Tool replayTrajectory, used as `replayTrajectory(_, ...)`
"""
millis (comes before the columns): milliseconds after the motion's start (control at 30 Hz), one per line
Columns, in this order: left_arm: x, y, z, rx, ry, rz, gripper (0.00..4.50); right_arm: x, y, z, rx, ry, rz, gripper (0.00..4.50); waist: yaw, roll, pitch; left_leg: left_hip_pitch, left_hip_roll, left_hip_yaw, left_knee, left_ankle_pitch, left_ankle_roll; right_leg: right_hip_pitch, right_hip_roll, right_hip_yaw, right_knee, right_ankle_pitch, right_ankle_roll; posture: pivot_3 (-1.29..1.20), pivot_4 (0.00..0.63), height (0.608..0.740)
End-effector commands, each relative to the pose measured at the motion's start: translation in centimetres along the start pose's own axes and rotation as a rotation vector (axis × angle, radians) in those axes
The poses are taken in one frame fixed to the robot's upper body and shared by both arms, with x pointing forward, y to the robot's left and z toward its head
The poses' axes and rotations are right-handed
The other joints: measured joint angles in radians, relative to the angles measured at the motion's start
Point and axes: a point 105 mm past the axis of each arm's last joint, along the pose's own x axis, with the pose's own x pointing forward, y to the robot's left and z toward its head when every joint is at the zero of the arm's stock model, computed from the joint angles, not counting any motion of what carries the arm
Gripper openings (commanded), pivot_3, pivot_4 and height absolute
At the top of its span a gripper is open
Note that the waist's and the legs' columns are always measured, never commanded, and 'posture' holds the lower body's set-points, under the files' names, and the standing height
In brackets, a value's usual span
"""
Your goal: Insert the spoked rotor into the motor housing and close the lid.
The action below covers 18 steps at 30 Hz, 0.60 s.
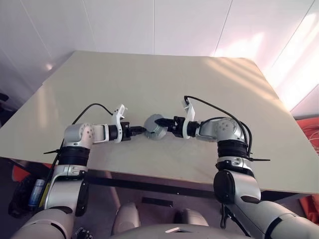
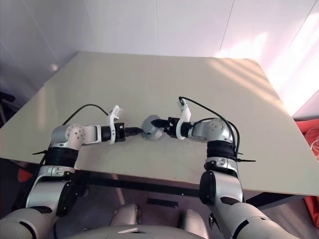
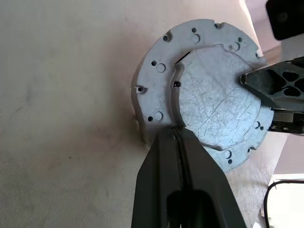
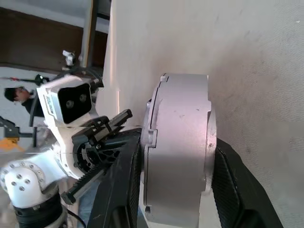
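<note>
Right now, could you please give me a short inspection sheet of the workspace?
Surface: pale table, bare around the work.
Job's things: closed grey motor housing held roughly flat above the table; spoked rotor and lid cannot be told apart.
Clutter: nothing seen.
Grippers: left gripper shut, fingertips at the housing's rim; right gripper clamped across the housing's flat faces.
Cables: black cable on left wrist, another on right.
Surroundings: white wall panels; a person in the background.

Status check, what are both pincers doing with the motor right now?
Left pincer shut on motor housing rim. Right pincer clamps its sides. Held above table. Nothing obstructing.
</note>
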Motion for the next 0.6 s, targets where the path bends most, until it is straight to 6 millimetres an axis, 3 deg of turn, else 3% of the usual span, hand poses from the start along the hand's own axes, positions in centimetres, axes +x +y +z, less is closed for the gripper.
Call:
replayTrajectory(33,-1.0,-2.4,3.0,0.023,-0.182,-0.146,0.0,0.1,1.2,1.8,0.02,-0.07,0.03,1.96,0.001,-0.001,0.0,-0.001,0.0,0.0,0.0,0.0,0.0,-0.002,0.0,0.0,0.0,0.0,0.0,0.0,0.0,0.74)
replayTrajectory(300,-4.4,-2.9,7.2,-0.088,-0.49,-0.254,0.0,0.7,1.5,3.8,0.138,-0.183,0.064,1.96,0.0,-0.001,0.0,-0.014,0.001,0.0,0.004,0.001,-0.001,-0.018,0.0,-0.001,0.014,-0.001,-0.004,0.0,0.0,0.74)
replayTrajectory(600,-5.3,-1.9,7.6,-0.178,-0.587,-0.217,0.0,0.7,2.8,7.5,0.304,-0.38,0.125,1.96,0.0,-0.001,0.001,-0.021,0.001,0.001,0.009,0.002,-0.002,-0.022,0.0,-0.002,0.015,-0.001,-0.004,0.0,0.0,0.74)
